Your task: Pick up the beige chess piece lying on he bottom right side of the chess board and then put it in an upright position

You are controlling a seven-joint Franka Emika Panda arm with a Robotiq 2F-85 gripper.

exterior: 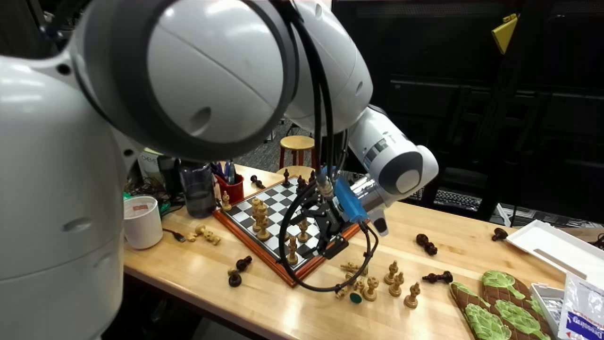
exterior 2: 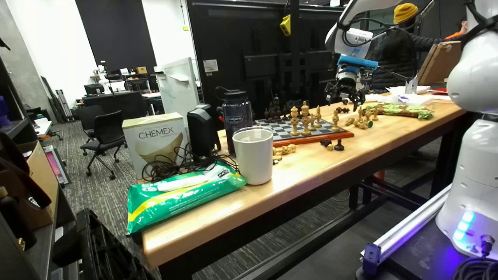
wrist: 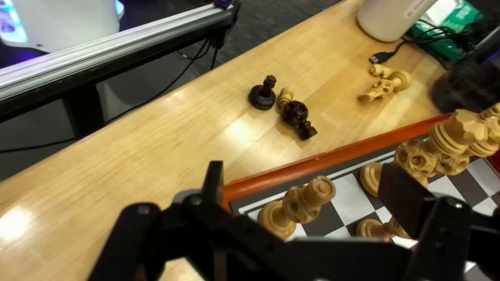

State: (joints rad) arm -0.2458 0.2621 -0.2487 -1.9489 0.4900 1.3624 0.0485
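The chess board (exterior: 255, 249) shows in both exterior views (exterior 2: 327, 137) and in the wrist view (wrist: 332, 155). Several beige pieces stand on it, including a rook-like piece (wrist: 299, 207) at the near corner. Beside that corner, several beige pieces lie on the table, one with a green base (exterior: 356, 297); they also show in an exterior view (exterior 2: 360, 123). More beige pieces (wrist: 384, 88) lie off another part of the board. I cannot tell which lying piece is meant. My gripper (wrist: 306, 181) is open and empty, above the board's corner; it also shows in both exterior views (exterior: 306, 237) (exterior 2: 343, 104).
Upright beige pieces (exterior: 396, 284) and fallen dark pieces (exterior: 438, 277) are on the table right of the board. Dark pieces (wrist: 262, 95) are near the table's edge. A white cup (exterior 2: 253, 155), a dark bottle (exterior 2: 236, 120) and a leaf-patterned mitt (exterior: 505, 307) are on the table.
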